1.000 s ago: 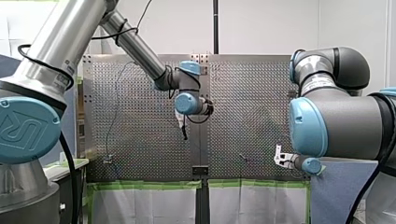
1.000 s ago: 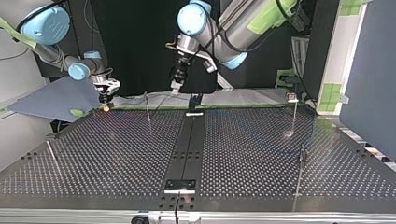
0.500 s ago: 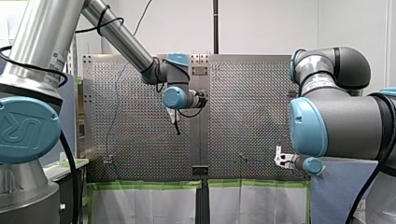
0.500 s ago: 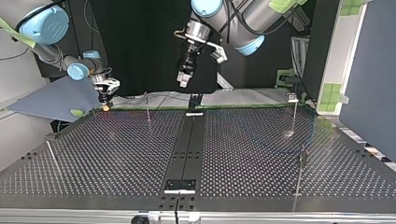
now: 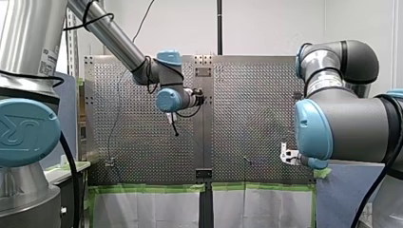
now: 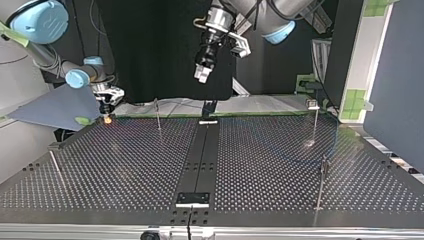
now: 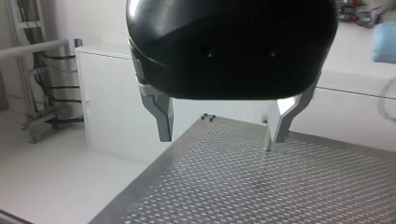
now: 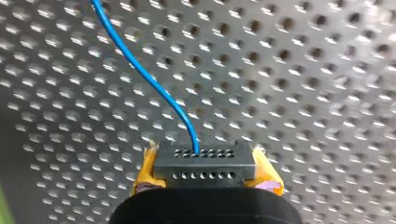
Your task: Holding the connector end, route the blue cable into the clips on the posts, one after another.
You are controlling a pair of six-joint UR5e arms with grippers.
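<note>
In the right wrist view my right gripper [image 8: 204,173] is shut on a dark connector block [image 8: 204,164], its yellow pads [image 8: 145,169] against the block's two ends. The blue cable [image 8: 140,70] runs from the block over the perforated table [image 8: 303,93]. In the top view my right gripper [image 6: 106,104] hangs low at the table's far left corner. My left gripper [image 7: 219,135] is open and holds nothing, its metal fingers [image 7: 163,119] high above the plate. It hangs at the top view's upper middle [image 6: 202,75]. Thin posts [image 6: 157,114] [image 6: 316,120] [image 6: 322,187] stand on the plate.
A further post [image 6: 53,167] leans at the top view's near left. A black centre rail [image 6: 200,155] crosses the table, with a bracket [image 6: 192,198] at its near end. A blue-grey panel [image 6: 55,107] lies beside my right gripper. A faint blue cable loop [image 6: 300,159] lies at the top view's right.
My left arm has risen and swung toward the front view's left, its gripper still open. My right gripper with the connector has shifted slightly toward the top view's left.
</note>
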